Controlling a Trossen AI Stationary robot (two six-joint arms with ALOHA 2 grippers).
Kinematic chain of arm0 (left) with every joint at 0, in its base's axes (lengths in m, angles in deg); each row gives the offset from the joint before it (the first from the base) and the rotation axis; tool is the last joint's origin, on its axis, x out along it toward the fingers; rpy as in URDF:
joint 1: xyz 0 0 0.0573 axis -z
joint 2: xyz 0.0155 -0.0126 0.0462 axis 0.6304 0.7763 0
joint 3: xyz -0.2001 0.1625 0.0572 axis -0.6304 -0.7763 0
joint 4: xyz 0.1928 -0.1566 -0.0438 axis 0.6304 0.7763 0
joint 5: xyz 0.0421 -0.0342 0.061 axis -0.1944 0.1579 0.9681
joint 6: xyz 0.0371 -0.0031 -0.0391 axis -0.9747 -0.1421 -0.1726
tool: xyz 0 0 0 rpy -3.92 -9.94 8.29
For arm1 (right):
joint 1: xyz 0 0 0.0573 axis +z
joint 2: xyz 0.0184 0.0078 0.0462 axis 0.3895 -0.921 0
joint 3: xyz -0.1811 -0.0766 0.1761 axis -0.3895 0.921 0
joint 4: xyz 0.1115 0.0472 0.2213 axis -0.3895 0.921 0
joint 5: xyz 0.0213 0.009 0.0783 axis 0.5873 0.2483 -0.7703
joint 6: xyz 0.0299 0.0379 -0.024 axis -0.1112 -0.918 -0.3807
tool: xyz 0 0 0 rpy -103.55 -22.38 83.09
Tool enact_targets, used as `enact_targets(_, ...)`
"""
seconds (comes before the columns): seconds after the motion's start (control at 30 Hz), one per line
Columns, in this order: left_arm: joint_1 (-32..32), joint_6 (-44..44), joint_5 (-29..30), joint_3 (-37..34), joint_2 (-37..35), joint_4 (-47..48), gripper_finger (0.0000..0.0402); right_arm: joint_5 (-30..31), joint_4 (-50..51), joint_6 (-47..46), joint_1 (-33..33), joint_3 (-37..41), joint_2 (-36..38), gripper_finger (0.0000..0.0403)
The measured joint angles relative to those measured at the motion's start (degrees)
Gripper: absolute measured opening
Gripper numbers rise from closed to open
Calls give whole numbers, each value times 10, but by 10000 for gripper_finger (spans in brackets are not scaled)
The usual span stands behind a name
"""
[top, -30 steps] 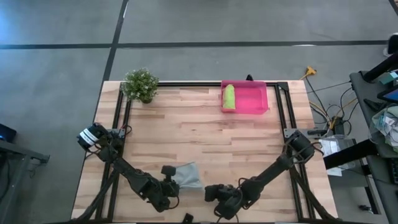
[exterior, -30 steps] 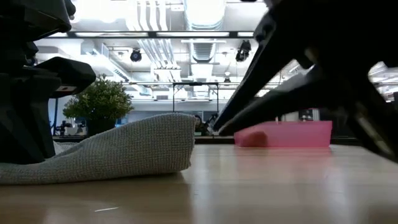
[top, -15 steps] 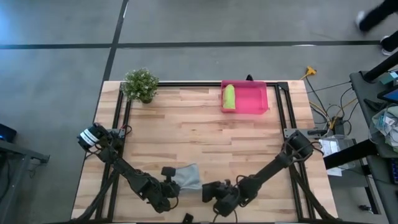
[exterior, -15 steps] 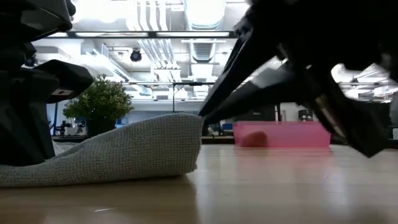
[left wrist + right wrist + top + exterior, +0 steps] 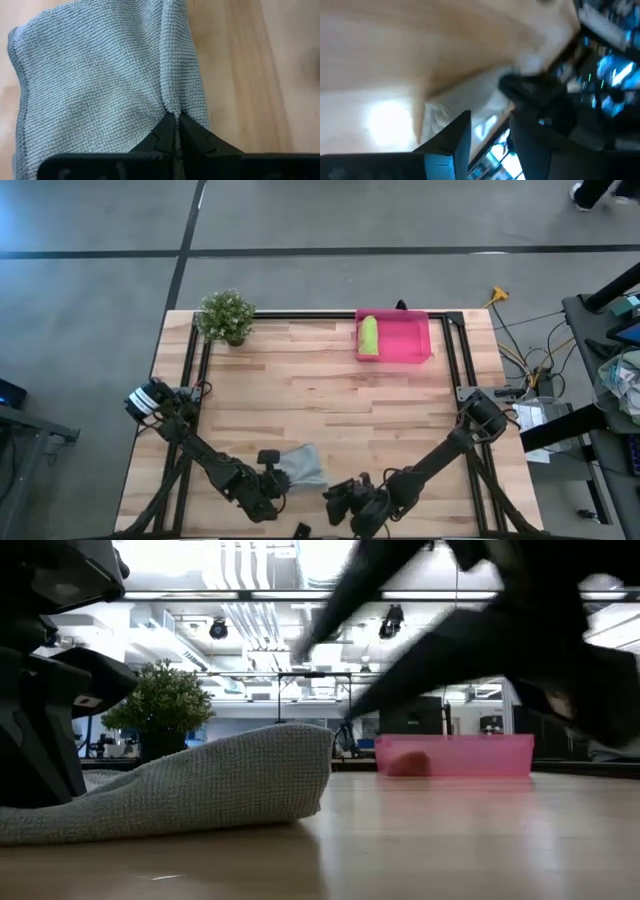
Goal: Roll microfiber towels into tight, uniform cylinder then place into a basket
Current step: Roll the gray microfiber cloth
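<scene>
The grey towel (image 5: 301, 464) lies partly rolled near the table's front edge. In the low view its right end (image 5: 285, 765) bulges up as a thick fold, and the rest slopes down flat to the table. My left gripper (image 5: 276, 479) is shut on the towel's near left part. My right gripper (image 5: 336, 498) is open just right of the towel and clear of it; between its fingers (image 5: 487, 135) there is nothing. The lime green towel (image 5: 369, 335) lies rolled inside the pink basket (image 5: 412, 340) at the far side. My left gripper pinches a raised ridge of the grey towel (image 5: 171, 106) between its two shut fingers. The fingers slant down at it from the near left, and the ridge runs on away from them. The towel rests on the table, slack around the pinch.
A small potted plant (image 5: 226, 316) stands at the far left corner. Black frame rails (image 5: 300, 315) run along the table's far edge and its sides. Bare wood (image 5: 330, 400) stretches between the grey towel and the basket.
My right gripper has left the grey towel's right end, rolled about its wrist, risen a little toward the near edge and opened. The towel's bulging right end has crept slightly toward the table's right. My left gripper has kept its pinch and rolled a little.
</scene>
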Motion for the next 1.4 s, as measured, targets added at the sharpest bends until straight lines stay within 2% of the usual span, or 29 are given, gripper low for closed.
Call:
enact_targets(0.17, 1, 2, -10, 0, 0, -21, 1, -46, 50, 33, -1, 10, 0, 124)
enact_targets(0.5, 2, 1, -12, 2, 0, -25, 1, -66, 40, 35, -20, 10, 0, 145)
enact_targets(0.87, 2, 1, -12, 2, 0, -25, 1, -106, -11, 92, -36, 14, -8, 148)
enact_targets(1.4, 4, 0, -14, 1, 1, -46, 1, -108, -25, 101, -50, 12, -26, 106)
